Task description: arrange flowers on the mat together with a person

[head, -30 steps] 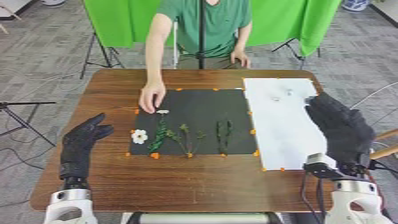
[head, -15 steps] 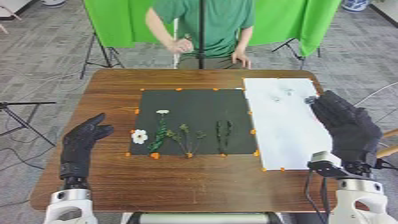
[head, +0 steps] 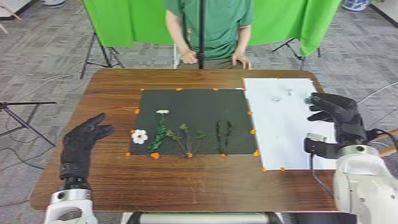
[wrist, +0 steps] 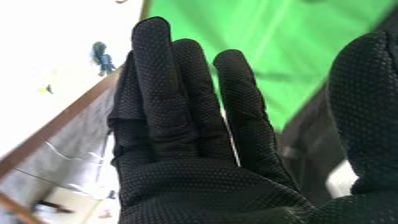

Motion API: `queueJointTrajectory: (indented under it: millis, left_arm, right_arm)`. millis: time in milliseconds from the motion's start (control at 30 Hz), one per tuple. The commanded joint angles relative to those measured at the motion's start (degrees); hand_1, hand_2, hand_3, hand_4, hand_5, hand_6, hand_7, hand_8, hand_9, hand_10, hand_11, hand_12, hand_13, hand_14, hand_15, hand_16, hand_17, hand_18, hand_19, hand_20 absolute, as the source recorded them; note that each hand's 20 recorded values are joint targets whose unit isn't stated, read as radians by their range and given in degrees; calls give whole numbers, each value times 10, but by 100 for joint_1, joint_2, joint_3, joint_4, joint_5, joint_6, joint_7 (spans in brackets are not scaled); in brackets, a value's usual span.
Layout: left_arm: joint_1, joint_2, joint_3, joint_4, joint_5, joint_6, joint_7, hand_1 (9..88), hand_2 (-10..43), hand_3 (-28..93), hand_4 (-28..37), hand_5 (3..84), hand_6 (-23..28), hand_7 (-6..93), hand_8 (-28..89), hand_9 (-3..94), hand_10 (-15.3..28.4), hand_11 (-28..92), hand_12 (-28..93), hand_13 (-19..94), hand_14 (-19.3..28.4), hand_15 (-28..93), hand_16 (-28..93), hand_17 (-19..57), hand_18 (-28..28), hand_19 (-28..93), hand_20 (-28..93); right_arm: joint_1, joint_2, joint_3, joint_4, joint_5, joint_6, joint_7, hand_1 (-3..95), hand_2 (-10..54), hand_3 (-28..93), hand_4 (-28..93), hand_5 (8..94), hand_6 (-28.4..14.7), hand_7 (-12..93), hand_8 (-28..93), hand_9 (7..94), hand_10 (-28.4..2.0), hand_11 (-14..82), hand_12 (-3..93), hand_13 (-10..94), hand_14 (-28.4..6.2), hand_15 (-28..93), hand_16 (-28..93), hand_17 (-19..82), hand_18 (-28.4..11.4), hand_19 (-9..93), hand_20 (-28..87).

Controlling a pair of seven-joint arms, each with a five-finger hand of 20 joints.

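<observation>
Beside the dark mat [head: 191,107], over the white sheet [head: 284,135], my right hand [head: 340,110] has turned inward, fingers straight, slightly apart; left hand [head: 80,140] relaxed. White flower [head: 139,136] on mat; bluish flower [wrist: 101,58] on sheet, presumably light, fragile: pinch low, gently.

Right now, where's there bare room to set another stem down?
The dark mat is bare along its far edge, beyond the white-topped stem. The wooden table is bare between mat and near edge. Crowded: the mat's near left, with that stem, the white flower and leafy sprigs.
</observation>
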Motion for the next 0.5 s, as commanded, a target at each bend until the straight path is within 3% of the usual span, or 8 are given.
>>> queueJointTrajectory:
  millis: [33,500]
  left_arm:
    - [122,-40,-8,-31,-19,-2,-50,255,-7,707,-207,522,31,132,-59,568,156,208,152,500,185,231,-17,156,133,138,226]
    - [151,-40,-22,-39,-32,-40,-53,255,-8,708,-206,522,30,132,-59,567,156,207,152,500,185,232,-17,156,134,138,226]
  right_arm:
    - [358,442,37,288,-2533,-331,239,290,-95,671,-168,543,-18,148,-89,572,-180,230,264,592,-163,460,233,224,-202,524,414]
    - [730,742,-360,1058,-4058,-879,665,306,-95,681,-181,567,-7,159,-93,589,-178,278,287,598,-164,550,246,231,-212,553,423]
